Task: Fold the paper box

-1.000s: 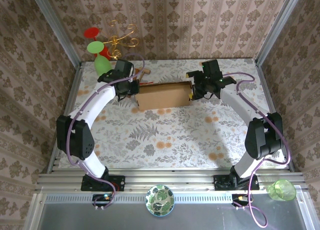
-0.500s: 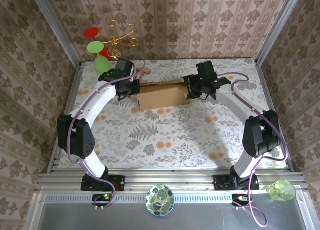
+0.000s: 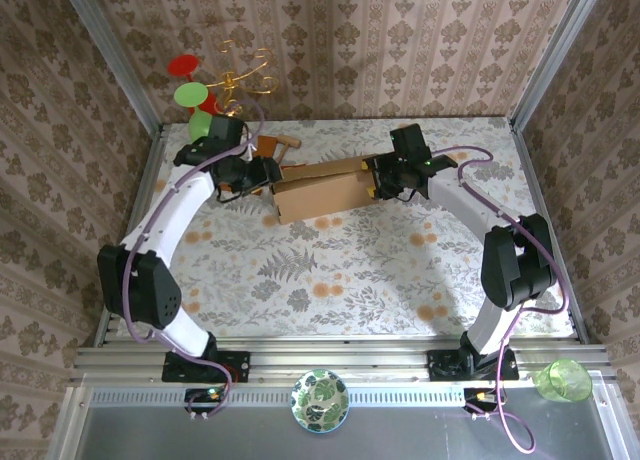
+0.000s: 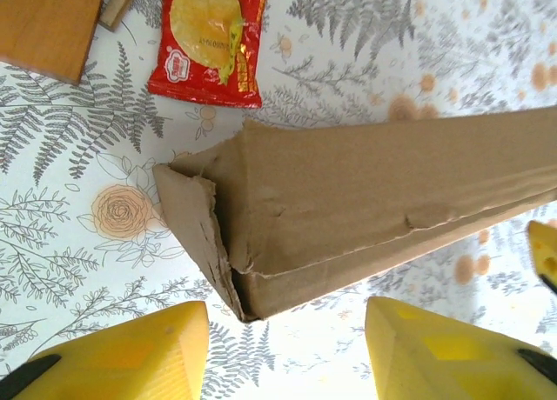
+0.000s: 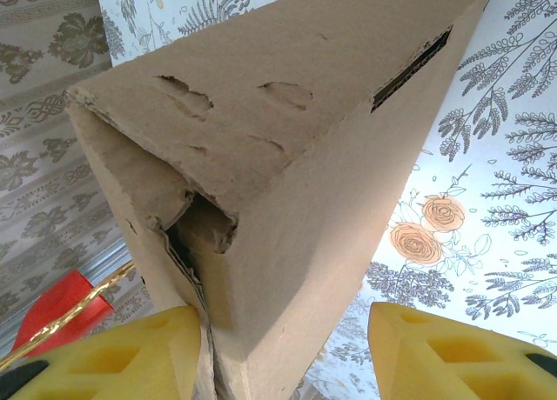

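Paper box (image 3: 325, 191), between left pincer (image 3: 260, 177), right pincer (image 3: 377, 184)

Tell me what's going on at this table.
Two robot arms are working on a brown cardboard box held above the floral table. The right gripper straddles the box's right end, jaws closed on the cardboard. The left gripper hovers just off the left end, open and empty. A red snack packet and a wooden board lie nearby.
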`<state>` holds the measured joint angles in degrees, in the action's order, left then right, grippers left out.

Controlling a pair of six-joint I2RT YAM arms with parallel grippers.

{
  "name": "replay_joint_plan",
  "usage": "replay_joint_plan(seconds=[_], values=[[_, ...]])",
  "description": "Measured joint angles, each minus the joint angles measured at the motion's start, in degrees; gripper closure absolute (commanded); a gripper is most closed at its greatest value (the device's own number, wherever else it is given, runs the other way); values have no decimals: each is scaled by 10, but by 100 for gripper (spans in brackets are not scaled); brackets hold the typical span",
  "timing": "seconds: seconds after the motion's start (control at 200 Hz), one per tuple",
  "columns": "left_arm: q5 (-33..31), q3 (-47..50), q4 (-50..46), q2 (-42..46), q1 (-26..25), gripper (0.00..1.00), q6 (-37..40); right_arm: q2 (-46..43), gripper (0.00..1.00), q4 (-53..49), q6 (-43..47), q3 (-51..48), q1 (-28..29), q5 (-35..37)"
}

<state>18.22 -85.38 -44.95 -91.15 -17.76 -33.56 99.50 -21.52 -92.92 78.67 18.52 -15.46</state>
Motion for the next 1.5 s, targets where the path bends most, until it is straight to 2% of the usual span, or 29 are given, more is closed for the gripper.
replay_joint_plan(seconds=[0.11, 0.265, 0.635, 0.755, 0.995, 1.09, 1.195, 1.375, 1.5], values=[[12, 0, 4, 4, 17, 48, -13, 0, 46, 0, 0, 0, 0, 0], [21, 0, 8, -14, 20, 54, -19, 1, 47, 1, 0, 0, 0, 0], [41, 55, 83, -38, 14, 91, -34, 2, 49, 4, 0, 0, -1, 0], [46, 70, 104, -30, 13, 99, -40, 2, 50, 4, 0, 0, -3, 0], [51, 94, 115, -7, 10, 95, -40, 1, 54, 15, 3, -7, -5, 0], [51, 94, 99, 1, 8, 81, -41, -8, 57, 23, 9, -19, -7, -1], [45, 92, 81, 22, 6, 72, -46, -23, 61, 27, 20, -38, -10, -7], [40, 77, 75, 73, 7, 73, -55, -66, 63, 29, 60, -86, -20, -19], [41, 75, 89, 77, 6, 75, -64, -104, 64, 6, 93, -139, -34, -20]])
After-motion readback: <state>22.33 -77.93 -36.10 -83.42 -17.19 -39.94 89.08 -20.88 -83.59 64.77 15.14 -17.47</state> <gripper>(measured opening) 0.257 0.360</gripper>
